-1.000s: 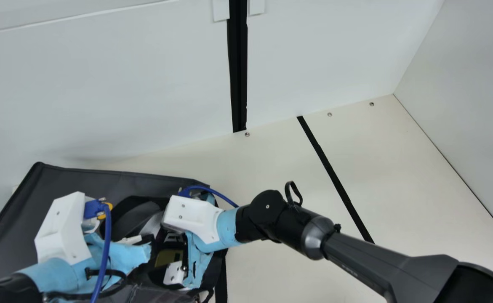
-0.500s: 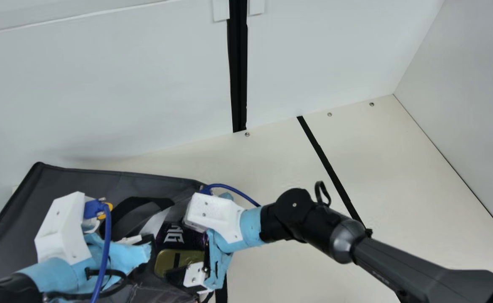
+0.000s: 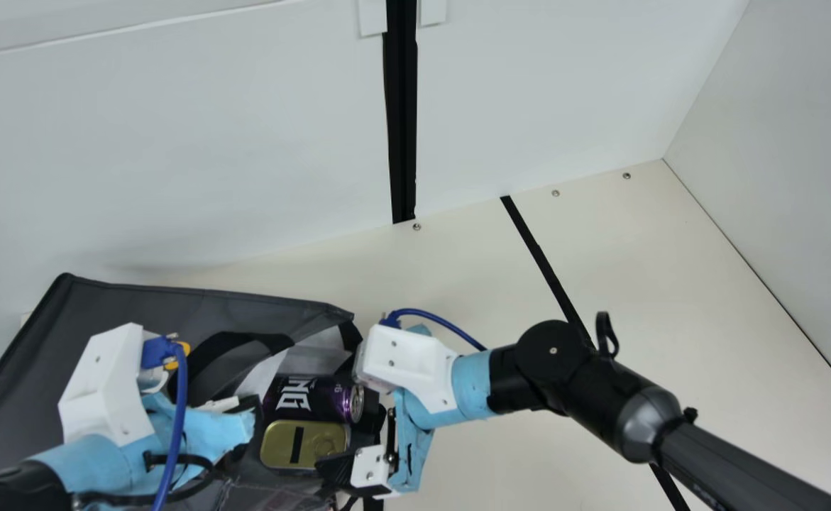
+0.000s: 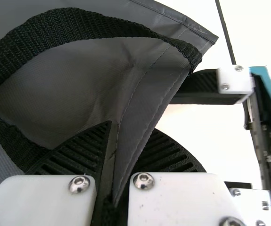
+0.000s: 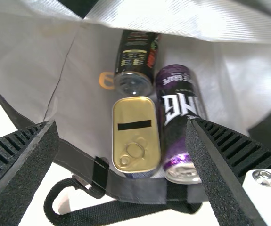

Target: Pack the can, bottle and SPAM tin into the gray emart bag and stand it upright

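Note:
The gray bag lies on its side, its mouth facing my right gripper. Inside are a purple can and the gold-lidded SPAM tin, side by side; the right wrist view shows the purple can, the tin and a dark cylindrical container deeper in. My right gripper is open at the mouth, holding nothing. My left gripper is at the bag's near side; in the left wrist view, that gripper is shut on a fold of the bag's edge.
A black strap handle loops over the bag's side, and another handle hangs by the mouth. White panels stand behind. Cream tabletop extends to the right, crossed by a black strip.
My right arm has drawn back to the right, out of the bag's mouth, uncovering the purple can and the tin. My left arm has kept still.

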